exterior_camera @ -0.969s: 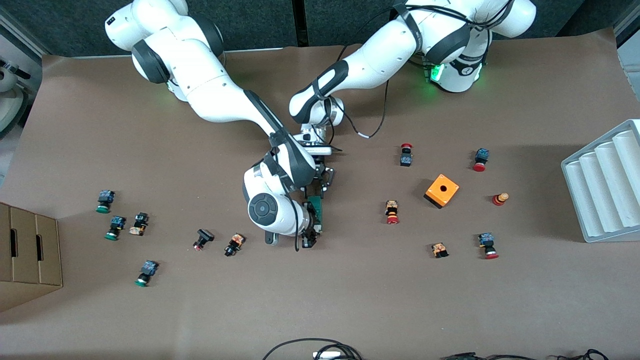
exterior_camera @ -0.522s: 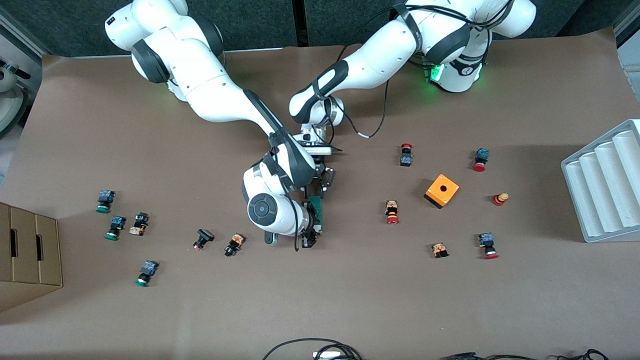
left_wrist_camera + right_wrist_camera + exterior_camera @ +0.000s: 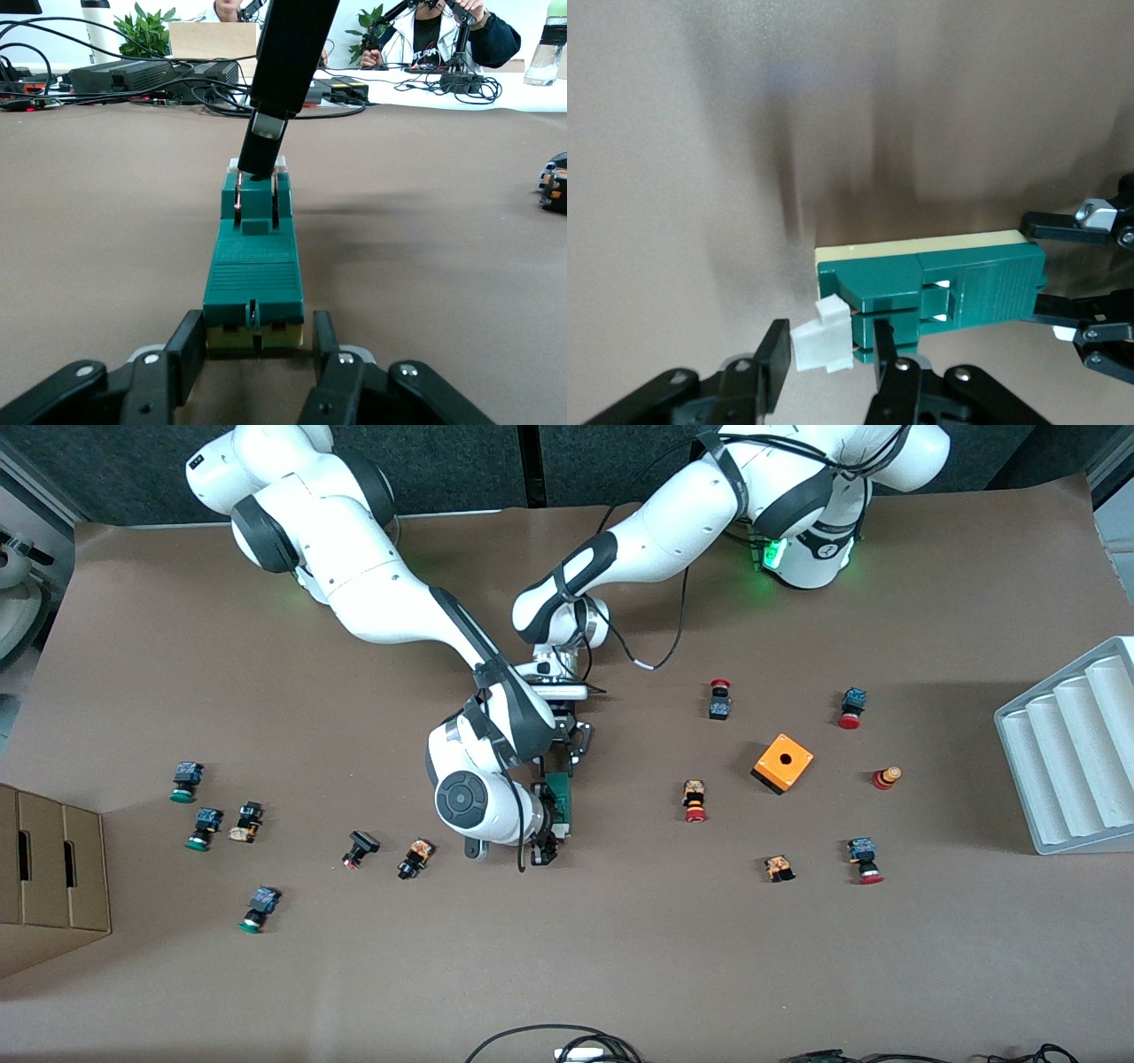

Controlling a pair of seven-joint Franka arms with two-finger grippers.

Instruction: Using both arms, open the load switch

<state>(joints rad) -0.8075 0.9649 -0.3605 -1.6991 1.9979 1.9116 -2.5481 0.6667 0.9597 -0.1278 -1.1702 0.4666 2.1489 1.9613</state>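
The load switch is a slim dark-green block lying flat at mid-table, with a cream underside. My left gripper is still open around its end farther from the front camera, one finger on each side. The small white piece sits at the nearer end, slightly off the green body. My right gripper straddles this piece with its jaws open and a gap on one side. In the left wrist view, one right finger comes down onto that end. The left gripper's fingertips show in the right wrist view.
An orange cube box and several red-capped push buttons lie toward the left arm's end. More buttons lie toward the right arm's end, near a cardboard box. A white ribbed tray stands at the table edge.
The right arm's wrist has shifted slightly toward its own end of the table. The left arm and the load switch have not moved.
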